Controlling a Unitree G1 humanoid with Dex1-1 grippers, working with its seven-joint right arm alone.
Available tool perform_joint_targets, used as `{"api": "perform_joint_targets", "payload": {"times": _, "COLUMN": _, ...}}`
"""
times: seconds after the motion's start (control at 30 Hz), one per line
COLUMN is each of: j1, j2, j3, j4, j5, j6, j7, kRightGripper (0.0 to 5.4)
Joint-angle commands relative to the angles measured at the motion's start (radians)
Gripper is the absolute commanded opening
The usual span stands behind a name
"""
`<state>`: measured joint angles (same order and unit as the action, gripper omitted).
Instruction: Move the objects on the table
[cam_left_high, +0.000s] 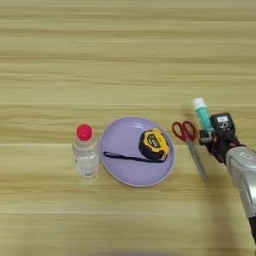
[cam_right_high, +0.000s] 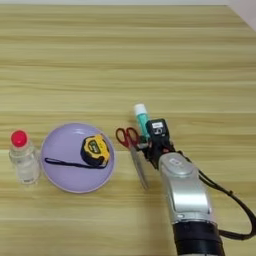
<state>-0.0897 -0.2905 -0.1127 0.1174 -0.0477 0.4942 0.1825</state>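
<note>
A: Quick rundown, biggest first?

B: The table (cam_left_high: 125, 50), pale planks, fills everything. My right arm (cam_right_high: 187, 195) comes in from the near right, silver forearm angled up and left. Then the purple plate (cam_left_high: 120, 170) at near centre w/ a yellow tape measure (cam_left_high: 153, 145) on it, strap trailing left. Clear bottle (cam_left_high: 86, 155), red cap, stands just left of the plate. Not my job, that one.

A: And the task stuff?

B: Scissors (cam_left_high: 192, 147) lie flat just right of the plate, red loops at the far end, blades pointing near and a bit right. Glue stick (cam_left_high: 202, 114) is just right of the scissors, white cap at the far end, teal body running back toward me.

A: Claw?

B: My claw (cam_right_high: 150, 137) sits right at the glue stick's near end. Fingers are part shut and I've got hold of the stick. Looks like a grip, not just contact.

A: Key relation?

B: Stick lies straight ahead of the claw, far side, its long axis roughly in line w/ my forearm. Scissors are immediately to the claw's left, nearly parallel. Any sideways move left risks clipping them, I reckon.
</note>
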Motion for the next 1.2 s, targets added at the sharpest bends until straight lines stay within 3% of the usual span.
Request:
{"api": "perform_joint_targets", "payload": {"times": 0.03, "j1": -0.083, "j2": -0.065, "j3": -0.011, "j4": 0.006, "j5": -0.032, "j6": -0.07, "j7": -0.023, "kRightGripper": 1.66}}
{"api": "perform_joint_targets", "payload": {"times": 0.53, "j1": -0.145, "j2": -0.073, "j3": 0.022, "j4": 0.247, "j5": -0.063, "j6": -0.161, "j7": -0.042, "kRightGripper": 1.66}}
{"api": "perform_joint_targets", "payload": {"times": 1.2, "j1": -0.182, "j2": -0.041, "j3": 0.041, "j4": 0.406, "j5": -0.055, "j6": -0.176, "j7": -0.018, "kRightGripper": 1.66}}
